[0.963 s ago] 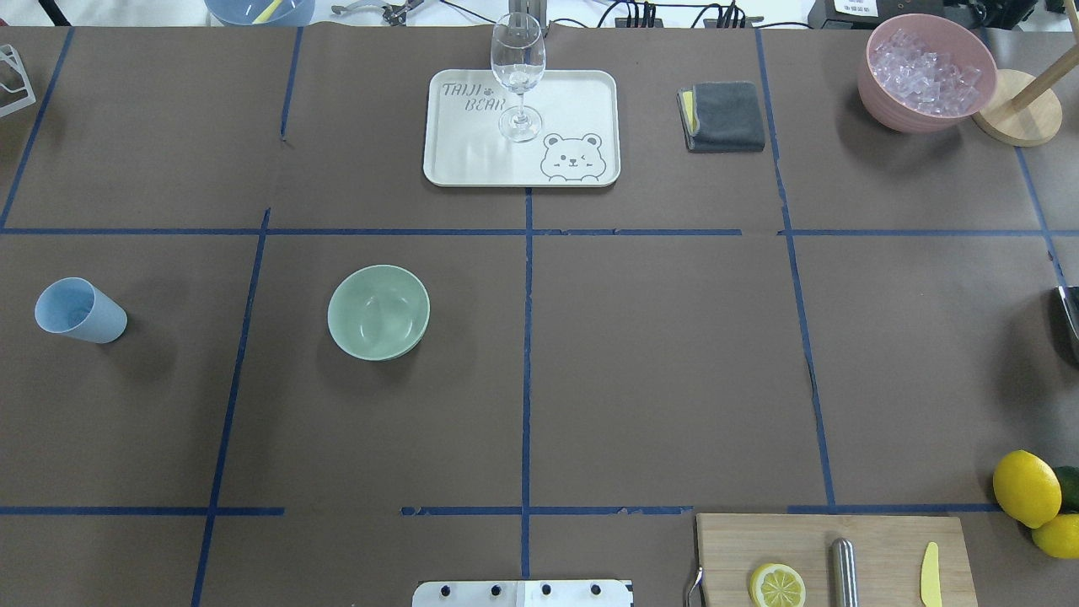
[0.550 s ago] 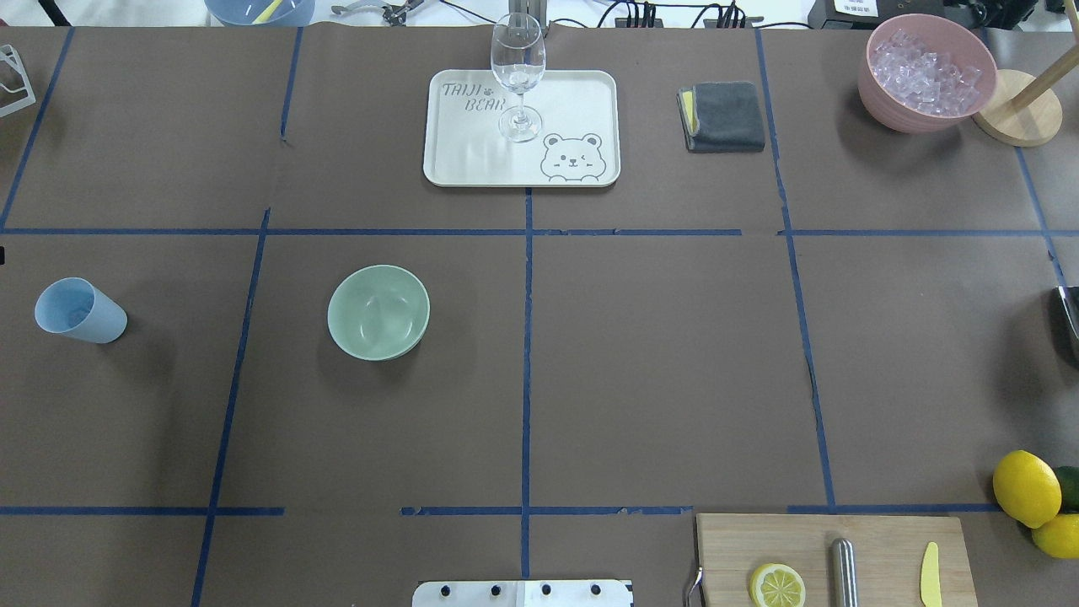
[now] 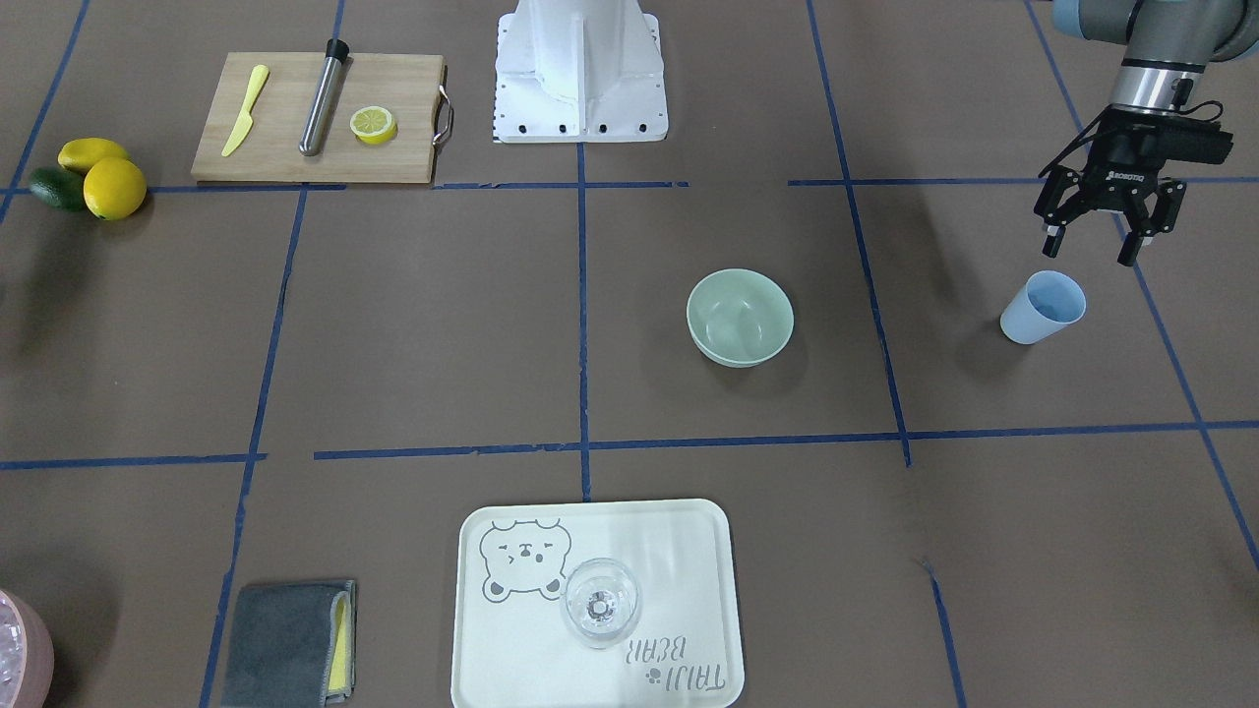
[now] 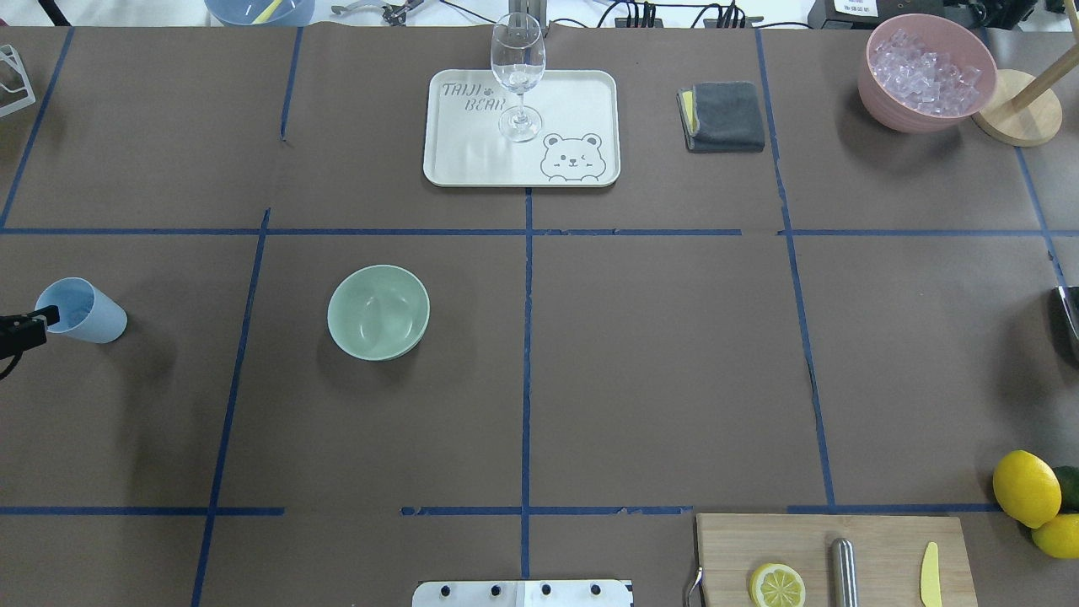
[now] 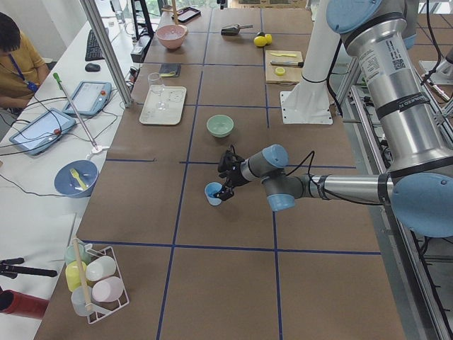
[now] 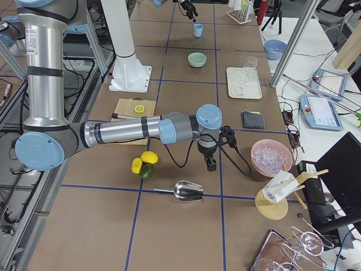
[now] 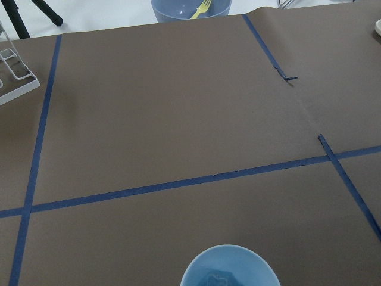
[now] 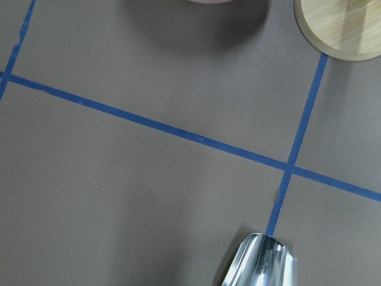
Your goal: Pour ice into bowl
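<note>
L hand open, empty, by cup.

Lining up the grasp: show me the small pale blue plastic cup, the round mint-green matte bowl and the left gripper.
Small pale blue plastic cup (image 3: 1043,307): front-facing view, at its mouth's edge.
Round mint-green matte bowl (image 3: 740,315): front-facing view, bare inner floor.
Left gripper (image 3: 1087,246): front-facing view, midway between its open jaws.

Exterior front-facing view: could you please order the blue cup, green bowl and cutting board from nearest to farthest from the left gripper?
From the left gripper:
1. blue cup, right beside it
2. green bowl, near the centre
3. cutting board, far top left
</note>
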Available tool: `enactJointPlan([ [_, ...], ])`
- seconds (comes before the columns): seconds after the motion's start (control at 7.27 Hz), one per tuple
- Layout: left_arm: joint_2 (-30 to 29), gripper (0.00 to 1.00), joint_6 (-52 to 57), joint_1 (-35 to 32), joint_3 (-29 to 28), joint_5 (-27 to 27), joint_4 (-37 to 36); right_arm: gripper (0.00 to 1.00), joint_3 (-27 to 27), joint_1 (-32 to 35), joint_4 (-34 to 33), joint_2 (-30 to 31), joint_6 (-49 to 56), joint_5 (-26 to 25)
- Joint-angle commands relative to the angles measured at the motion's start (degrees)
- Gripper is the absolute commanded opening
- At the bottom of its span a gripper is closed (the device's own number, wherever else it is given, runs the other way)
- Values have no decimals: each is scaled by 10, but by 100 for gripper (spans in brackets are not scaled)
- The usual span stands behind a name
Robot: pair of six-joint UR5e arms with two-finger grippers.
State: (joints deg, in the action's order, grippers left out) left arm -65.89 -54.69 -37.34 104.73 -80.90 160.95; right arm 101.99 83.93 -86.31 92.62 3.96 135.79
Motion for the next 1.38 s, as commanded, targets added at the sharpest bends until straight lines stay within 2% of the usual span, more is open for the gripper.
enactJointPlan([
  [0.0,1,100,-23,59,-19,77,0,100,2,0,0,3,-1,0],
  [0.69,-27,100,-76,82,-54,89,1,100,2,0,0,4,-8,0],
  [1.24,-88,99,-87,83,-123,88,5,100,4,0,0,3,-10,-1],
])
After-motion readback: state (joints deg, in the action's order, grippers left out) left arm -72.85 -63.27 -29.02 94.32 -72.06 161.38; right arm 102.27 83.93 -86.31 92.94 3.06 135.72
